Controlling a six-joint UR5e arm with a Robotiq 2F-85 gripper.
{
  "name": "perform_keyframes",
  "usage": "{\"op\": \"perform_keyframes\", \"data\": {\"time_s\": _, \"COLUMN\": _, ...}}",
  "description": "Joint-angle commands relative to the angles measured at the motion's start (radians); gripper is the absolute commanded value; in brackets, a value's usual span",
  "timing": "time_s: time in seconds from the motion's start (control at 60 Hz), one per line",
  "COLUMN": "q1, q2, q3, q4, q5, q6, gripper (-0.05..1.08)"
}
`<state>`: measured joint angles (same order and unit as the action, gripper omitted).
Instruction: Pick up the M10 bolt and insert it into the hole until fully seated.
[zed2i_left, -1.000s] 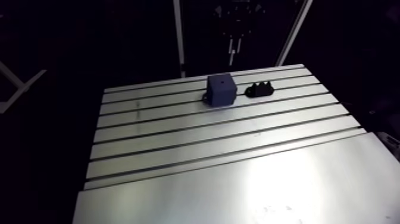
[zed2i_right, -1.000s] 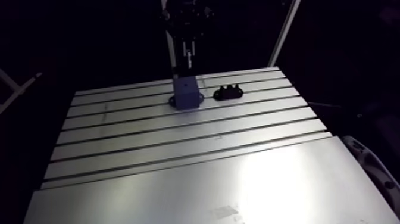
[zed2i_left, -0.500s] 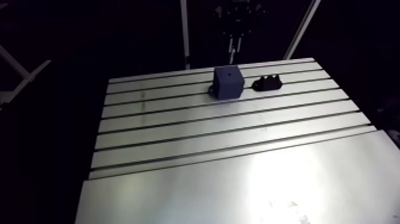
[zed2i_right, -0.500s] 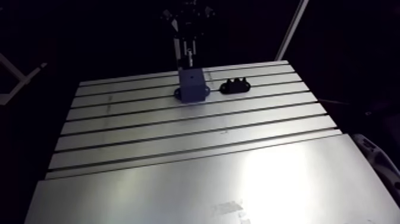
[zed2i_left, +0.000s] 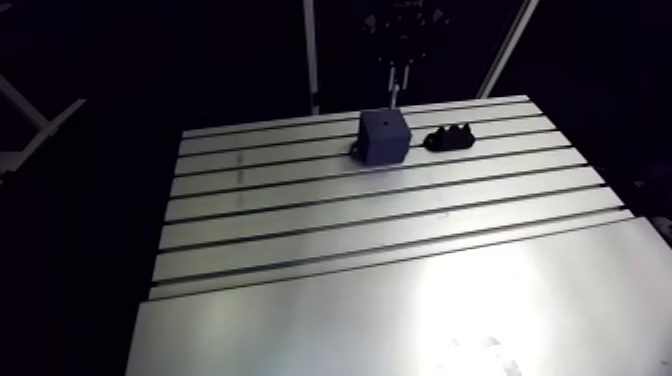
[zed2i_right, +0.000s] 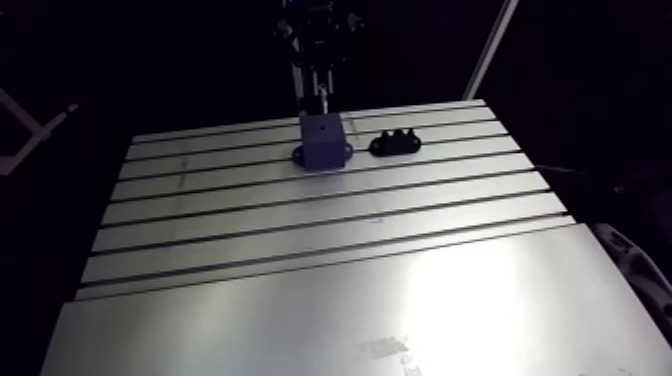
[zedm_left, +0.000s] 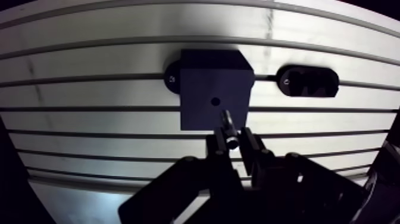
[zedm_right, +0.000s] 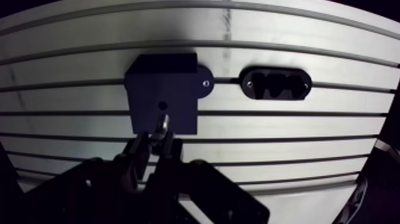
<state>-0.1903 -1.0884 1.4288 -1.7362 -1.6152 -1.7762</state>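
A dark blue block stands bolted on the slotted table, with a small round hole in its top face. My gripper is shut on the M10 bolt, whose shank points down toward the block. In the wrist view the bolt's tip hangs just beside the hole, above the block's top. The arm view shows the block at the table's far side, with the gripper and the pale bolt coming down right behind and above it.
A black oblong holder with recesses lies on the table just beside the block; it appears in the arm view as the holder too. Long slots run across the table, and a smooth bright plate covers its near part.
The arm camera shifted between the earliest frames and now. The gripper with the bolt has come slightly lower toward the block's top; block and holder stay put.
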Motion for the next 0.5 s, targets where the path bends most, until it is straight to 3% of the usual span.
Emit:
{"op": "perform_keyframes", "data": {"time_s": 0.017, "q1": 0.0, "q2": 0.0, "q3": 0.002, "q4": -0.003, "q5": -0.001, "q6": 0.001, "gripper": 1.08}}
{"op": "perform_keyframes", "data": {"time_s": 0.5, "q1": 0.002, "q2": 0.008, "q3": 0.002, "q4": -0.003, "q5": 0.006, "q6": 0.002, "gripper": 1.08}}
